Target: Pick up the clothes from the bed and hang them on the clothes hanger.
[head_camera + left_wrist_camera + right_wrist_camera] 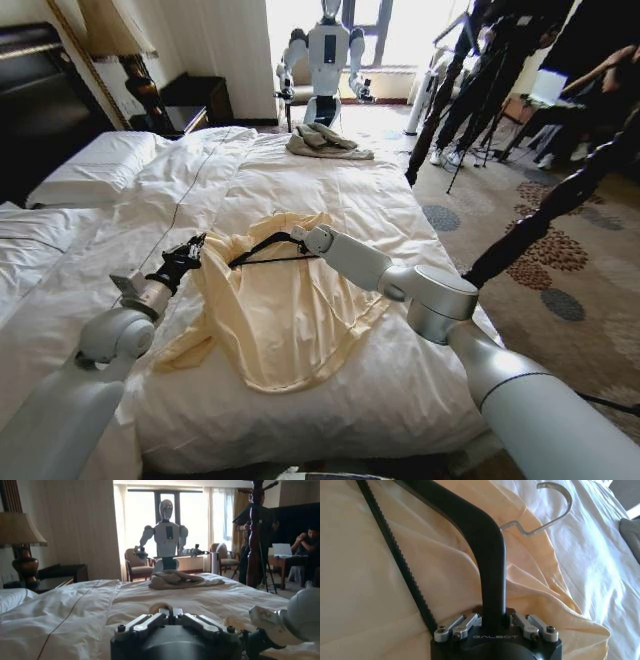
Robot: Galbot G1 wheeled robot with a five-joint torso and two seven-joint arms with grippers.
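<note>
Wide bed (400,220) with a puffy white quilted duvet, white pillows at the head end, dark headboard behind. The clothes, one thin pale-yellow long-sleeved garment (285,310), soft and wrinkled, lie spread flat on the duvet near the foot-side middle of the bed, between the two arms. On the garment's upper part rests the thin black clothes hanger (262,252), its crossbar across the collar area; in the right wrist view its silver wire hook (547,512) lies over the edge of the yellow cloth onto the white duvet. Right gripper (300,240) sits at the hanger's end, fingers pressed together on the black hanger arm, which runs out from between them and then bends in the right wrist view (490,624). Left gripper (190,252) is low at the garment's left edge, touching or just above the cloth; its fingers are drawn close together, and I cannot tell whether they pinch fabric. A crumpled grey garment (326,141) lies well apart at the far side of the bed.
</note>
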